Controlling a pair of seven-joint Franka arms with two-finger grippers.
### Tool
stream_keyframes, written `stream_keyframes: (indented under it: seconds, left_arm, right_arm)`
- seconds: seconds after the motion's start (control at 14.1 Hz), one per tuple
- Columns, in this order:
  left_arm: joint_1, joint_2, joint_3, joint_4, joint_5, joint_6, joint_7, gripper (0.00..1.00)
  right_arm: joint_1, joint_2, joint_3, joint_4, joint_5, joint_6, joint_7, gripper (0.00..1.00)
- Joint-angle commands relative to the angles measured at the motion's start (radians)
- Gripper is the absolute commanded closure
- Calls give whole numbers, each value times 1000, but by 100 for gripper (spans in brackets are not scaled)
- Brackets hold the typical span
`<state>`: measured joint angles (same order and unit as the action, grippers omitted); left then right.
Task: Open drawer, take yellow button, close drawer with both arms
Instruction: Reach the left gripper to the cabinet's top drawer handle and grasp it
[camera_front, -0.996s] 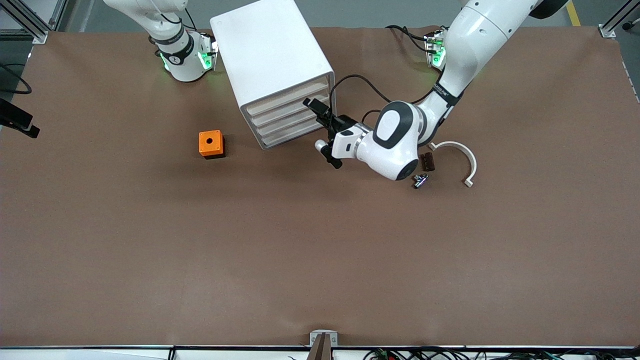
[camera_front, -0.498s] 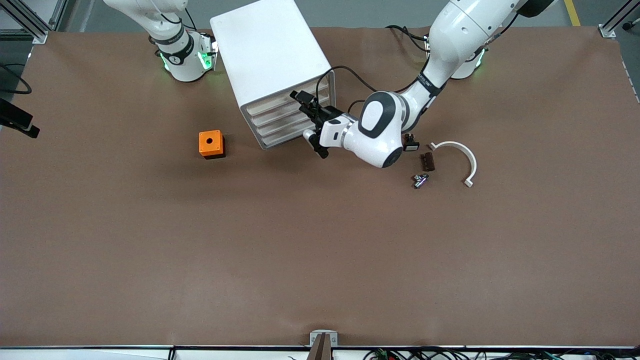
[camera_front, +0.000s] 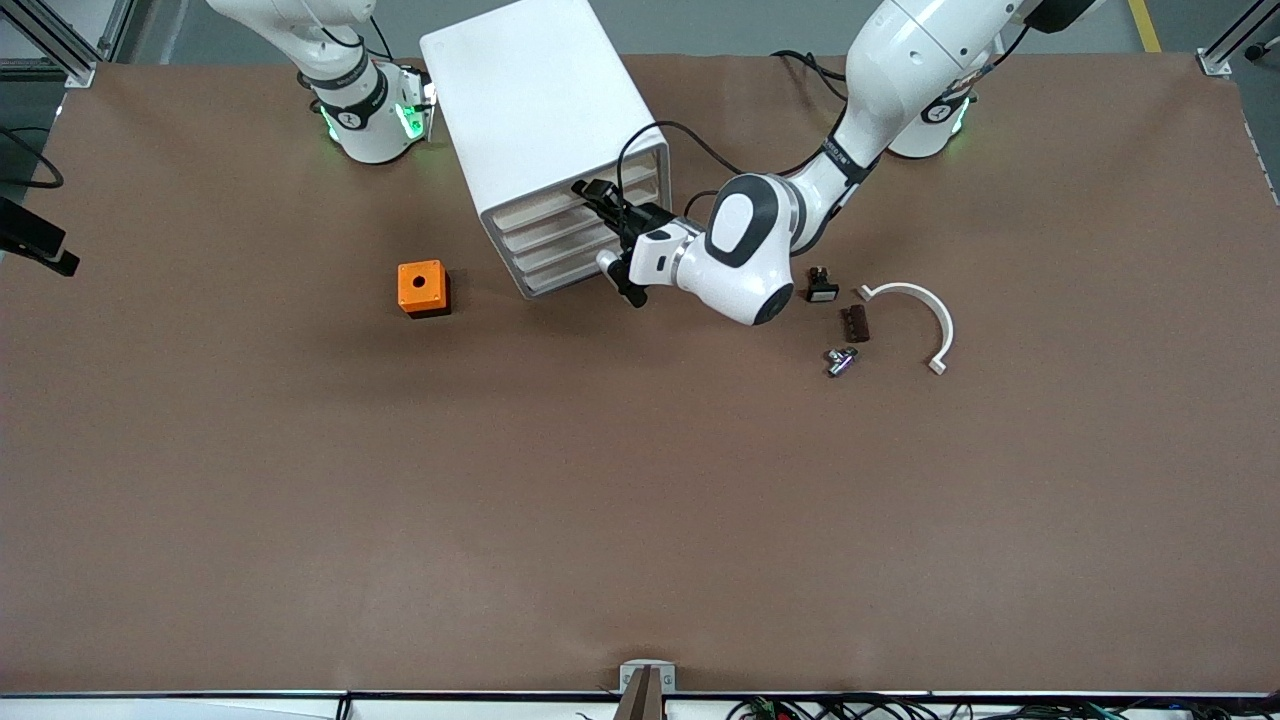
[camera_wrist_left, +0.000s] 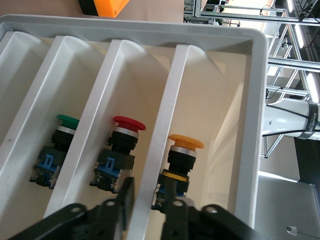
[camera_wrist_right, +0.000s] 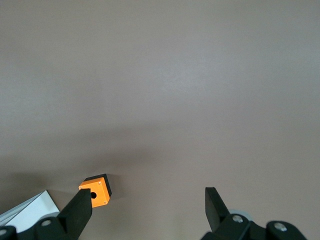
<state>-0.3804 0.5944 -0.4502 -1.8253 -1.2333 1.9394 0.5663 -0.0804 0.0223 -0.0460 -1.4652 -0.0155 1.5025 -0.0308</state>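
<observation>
Claws — I'm seeing my left claw (camera_wrist_left: 148, 200) pinching the drawer (camera_front: 560, 212) front, right claw (camera_wrist_right: 147, 210) hanging wide above the bench (camera_wrist_right: 175, 90).

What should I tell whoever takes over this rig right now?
Left gripper: closed on the front edge of the top drawer.
Right gripper: open, waiting high over the table.
Button: inside the drawer, in its end compartment, beside a red-capped button.
Done: drawer gripped, not yet pulled out.
Left: pull it open, take the button, close the drawer.
</observation>
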Motion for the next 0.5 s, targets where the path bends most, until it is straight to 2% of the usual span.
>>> stream_keyframes:
  seconds: [0.0,0.21,0.43]
  left_arm:
    - [8,-1,-4,-11,-26,7,14,90]
    - [14,21,-4,6,-26,1,6,99]
    - [32,57,2,73,-18,-8,-57,99]
  right_arm:
    - [-6,7,3,17,8,-7,-11,0]
    - [-7,7,3,17,6,-7,-11,0]
    - [-6,7,5,17,8,-7,-11,0]
